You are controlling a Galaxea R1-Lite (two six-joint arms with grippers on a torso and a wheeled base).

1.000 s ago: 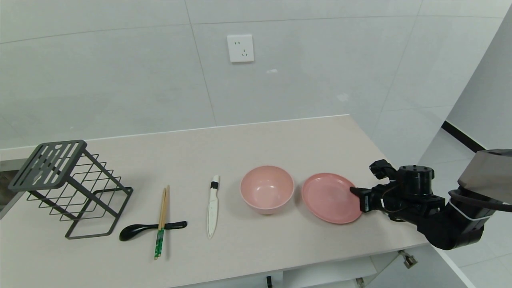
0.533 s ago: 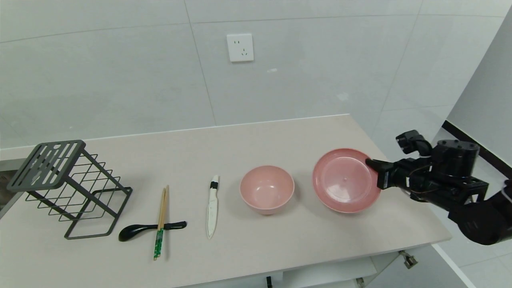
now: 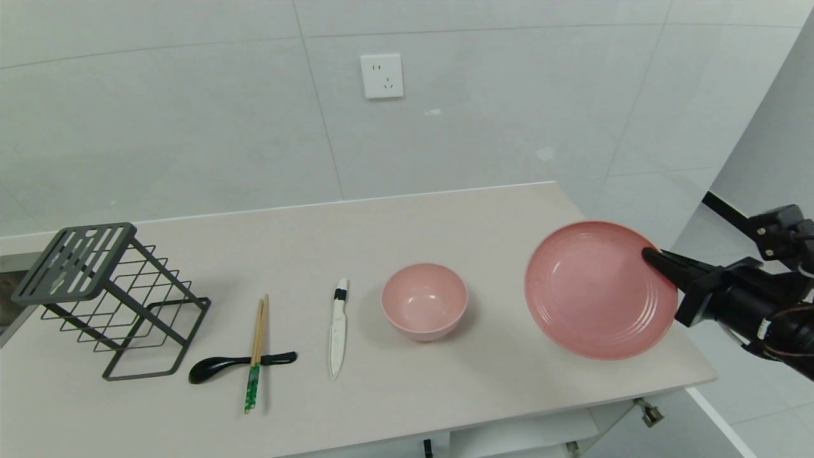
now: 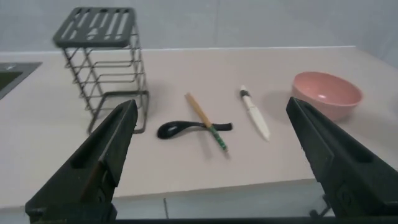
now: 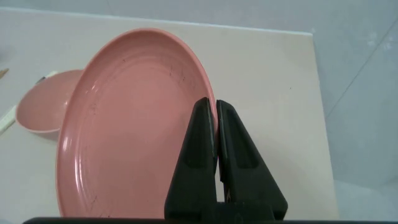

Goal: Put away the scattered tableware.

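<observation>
My right gripper (image 3: 650,256) (image 5: 216,112) is shut on the rim of the pink plate (image 3: 594,289) (image 5: 130,130), holding it tilted above the counter's right end. The pink bowl (image 3: 424,299) (image 4: 327,93) (image 5: 40,112) stands on the counter to the plate's left. A white knife (image 3: 338,327) (image 4: 255,112), wooden chopsticks (image 3: 256,350) (image 4: 206,119) and a black spoon (image 3: 238,363) (image 4: 186,129) lie farther left, the chopsticks crossing the spoon's handle. The black wire rack (image 3: 105,294) (image 4: 102,59) stands at the left end. My left gripper (image 4: 211,168) stands open off the counter's front edge, facing the spoon.
The beige counter (image 3: 407,229) ends just right of the held plate, with floor beyond. A tiled wall with a socket (image 3: 382,76) runs behind. A sink's corner (image 4: 9,70) lies left of the rack. Bare counter stretches behind the tableware.
My right gripper has lifted the pink plate off the counter and carried it up and to the right, tilting its face toward the camera. The other tableware has stayed put.
</observation>
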